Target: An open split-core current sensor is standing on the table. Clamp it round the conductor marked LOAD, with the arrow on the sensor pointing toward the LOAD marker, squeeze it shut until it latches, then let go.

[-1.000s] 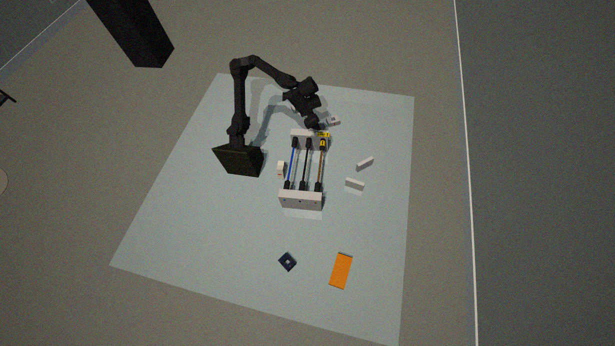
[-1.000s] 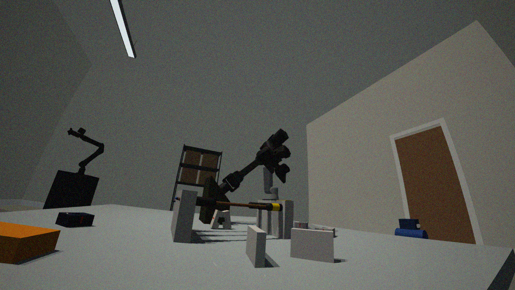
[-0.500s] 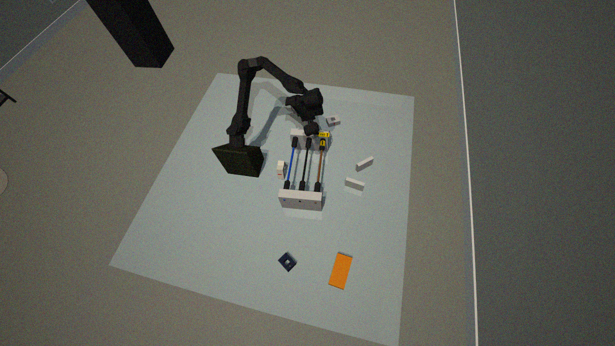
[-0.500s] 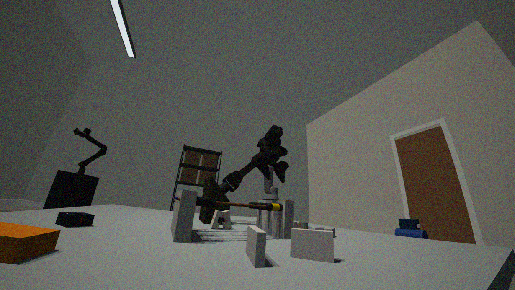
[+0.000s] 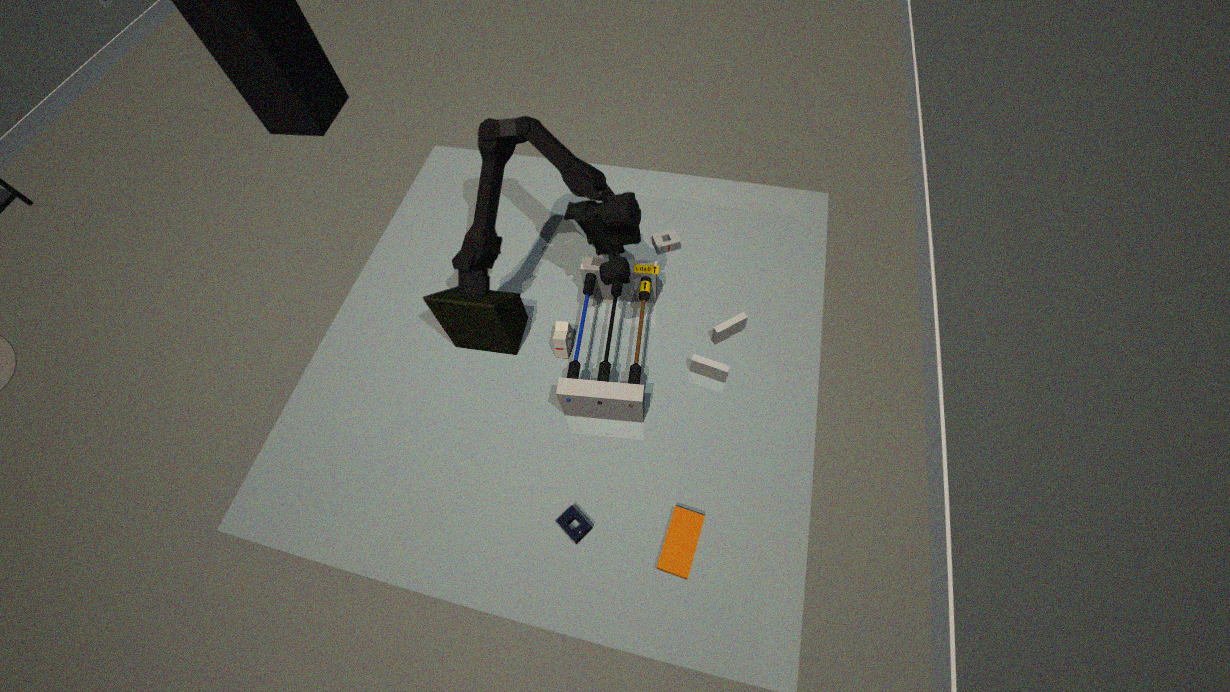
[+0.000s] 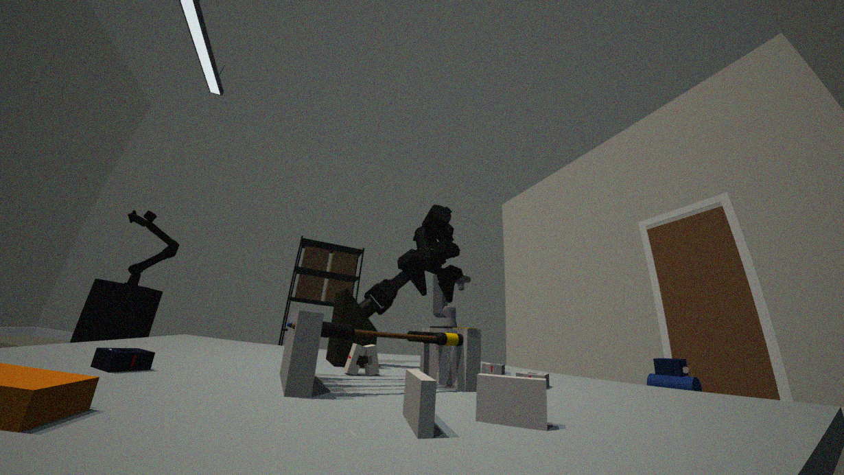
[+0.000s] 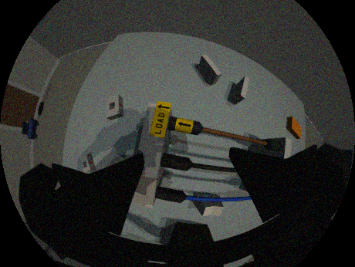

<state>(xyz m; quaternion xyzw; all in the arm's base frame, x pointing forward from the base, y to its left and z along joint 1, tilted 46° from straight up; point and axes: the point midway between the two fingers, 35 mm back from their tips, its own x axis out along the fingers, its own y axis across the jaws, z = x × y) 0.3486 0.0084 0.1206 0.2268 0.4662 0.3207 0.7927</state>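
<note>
Sensor (image 5: pixel 561 339) (image 6: pixel 370 359) (image 7: pixel 212 210) stands below and apart from the open tool (image 5: pixel 615 279) (image 6: pixel 437 295) (image 7: pixel 187 156).

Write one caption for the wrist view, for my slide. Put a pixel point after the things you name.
Open black gripper (image 7: pixel 187 156) (image 6: pixel 438 298) above three rods, the brown one (image 7: pixel 233 135) (image 5: pixel 639 331) (image 6: pixel 389 335) beside the yellow rectangular LOAD marker (image 7: pixel 160 119) (image 5: pixel 645 268).

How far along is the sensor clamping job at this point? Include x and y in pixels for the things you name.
Done: nothing yet; the open sensor (image 5: pixel 561 339) (image 6: pixel 361 360) (image 7: pixel 212 209) stands on the table, off the LOAD conductor (image 5: pixel 639 331) (image 6: pixel 386 335) (image 7: pixel 231 135).
In hand: nothing; the jaws are open above the conductor rack.
Left: grasp it, match its arrow to the marker, clamp, latch, release.
</note>
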